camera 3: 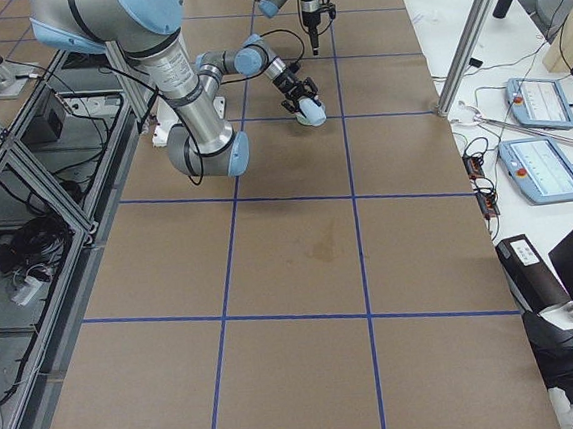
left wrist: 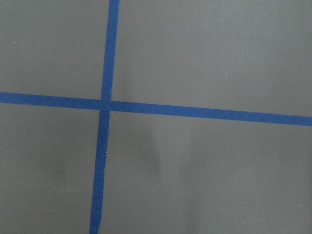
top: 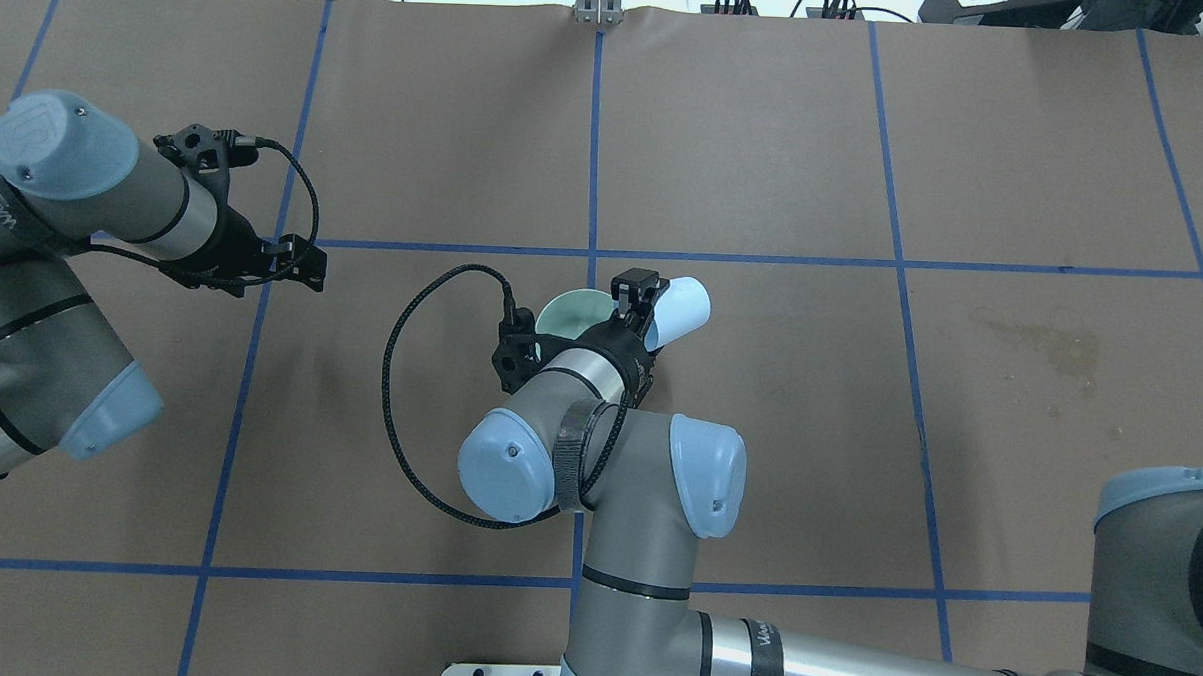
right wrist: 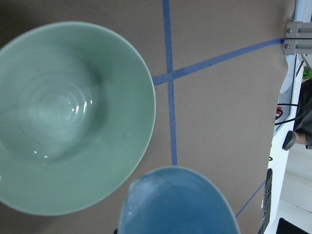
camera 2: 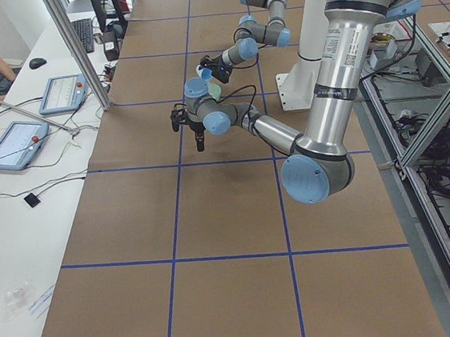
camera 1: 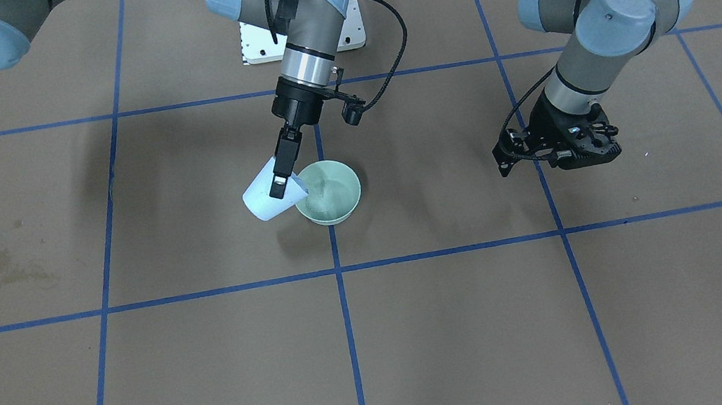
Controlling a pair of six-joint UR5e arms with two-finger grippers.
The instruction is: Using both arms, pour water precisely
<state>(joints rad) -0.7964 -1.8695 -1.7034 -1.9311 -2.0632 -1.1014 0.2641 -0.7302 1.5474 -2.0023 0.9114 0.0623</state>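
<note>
Tipping toward the bowl, the pale blue cup is held steeply tilted, w/ its mouth at the bowl's rim on the robot's right side and its base pointing away. R fingers are clamped on the cup near its lip; one finger lies along the outer wall, the other can't be seen. R arm reaches down to it from above, cable looping off the wrist.

Water shows only as a few white glints and faint rings at the bottom of the green bowl; can't tell if any is in the cup. The bowl sits on the counter right on a blue tape line, near a crossing.

L arm is well apart, off to the robot's left. L fingers point down above the counter, holding nothing; can't tell how far open they are. The L wrist cam sees only brown surface & crossed tape. A faint stain marks the counter on the R side.
</note>
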